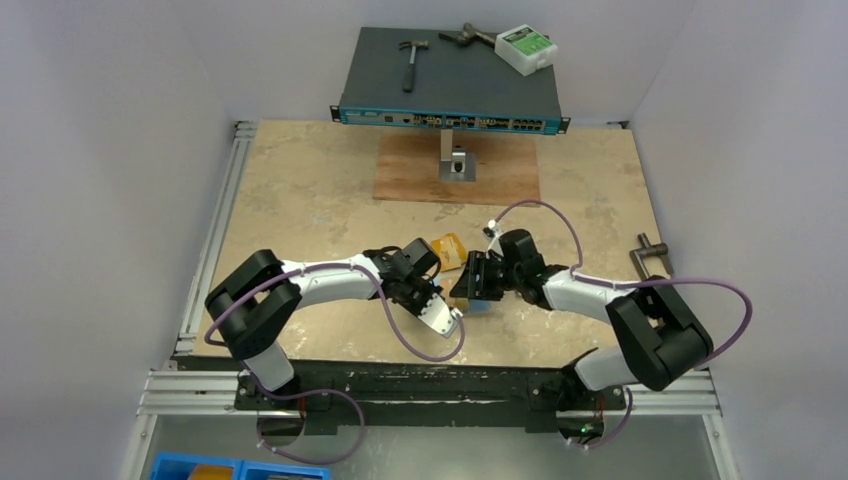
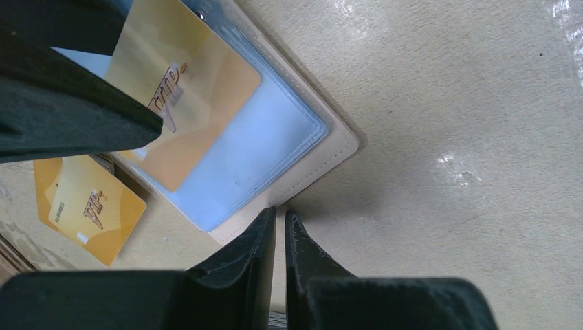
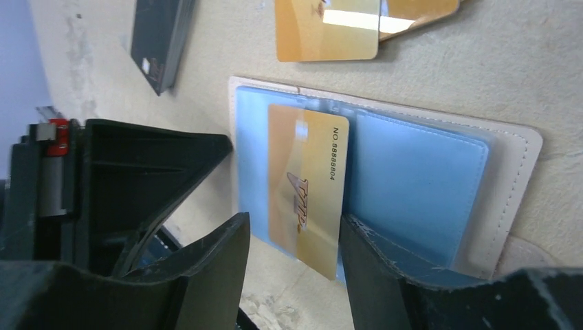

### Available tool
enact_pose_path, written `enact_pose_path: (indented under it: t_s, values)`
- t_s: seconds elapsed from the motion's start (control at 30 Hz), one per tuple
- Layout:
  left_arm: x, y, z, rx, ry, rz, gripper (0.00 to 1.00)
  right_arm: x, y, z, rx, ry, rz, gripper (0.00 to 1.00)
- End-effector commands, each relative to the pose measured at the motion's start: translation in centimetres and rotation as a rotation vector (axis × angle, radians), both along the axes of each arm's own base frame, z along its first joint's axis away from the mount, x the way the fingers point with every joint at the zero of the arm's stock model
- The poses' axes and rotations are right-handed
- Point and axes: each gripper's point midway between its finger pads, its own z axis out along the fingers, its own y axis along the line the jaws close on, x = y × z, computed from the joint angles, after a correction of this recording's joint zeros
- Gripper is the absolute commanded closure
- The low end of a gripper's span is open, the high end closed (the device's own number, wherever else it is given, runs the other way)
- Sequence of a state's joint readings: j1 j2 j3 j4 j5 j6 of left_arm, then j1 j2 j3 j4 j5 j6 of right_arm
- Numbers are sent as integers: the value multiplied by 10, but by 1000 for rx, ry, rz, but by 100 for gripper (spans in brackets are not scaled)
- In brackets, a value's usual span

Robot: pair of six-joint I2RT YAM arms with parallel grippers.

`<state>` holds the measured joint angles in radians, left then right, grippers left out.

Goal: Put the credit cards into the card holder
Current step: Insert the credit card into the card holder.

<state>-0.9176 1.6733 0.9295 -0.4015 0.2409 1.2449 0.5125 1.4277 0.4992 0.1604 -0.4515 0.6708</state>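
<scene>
1. Card holder [image 3: 512, 148]: beige, was laid open flat, clear blue pockets up.
2. Orange card [image 3: 306, 182]: was laid across pockets, one end overhanging edge.
3. Two overlapped orange cards [image 3: 326, 31] were seen on table nearby.

Orange-yellow card [image 3: 306, 185] in card holder [image 3: 522, 158]: "NO.88888804" along one edge, "VIP" logo mid-face (slanted script). Loose orange-yellow card [image 2: 89, 206]: same "VIP" logo, small print unreadable. Green-white box [image 1: 527, 46] label: illegible.
</scene>
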Motion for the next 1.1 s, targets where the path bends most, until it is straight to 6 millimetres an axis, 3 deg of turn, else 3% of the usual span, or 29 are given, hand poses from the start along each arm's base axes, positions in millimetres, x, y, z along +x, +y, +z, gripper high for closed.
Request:
enact_pose_path:
  t_s: [0.0,0.37,0.7,1.07]
  values:
    - [1,-4,0,-15,-4,10,91,-4,-12,-15,-168,1,-10,49]
    - [4,-6,0,-40,-31,16,93,-6,4,-8,-205,-21,11,50]
    - [6,-10,0,-68,-50,15,93,-8,30,4,-141,-74,71,49]
    - [4,-9,2,-72,-47,12,94,-8,44,3,-102,-85,123,50]
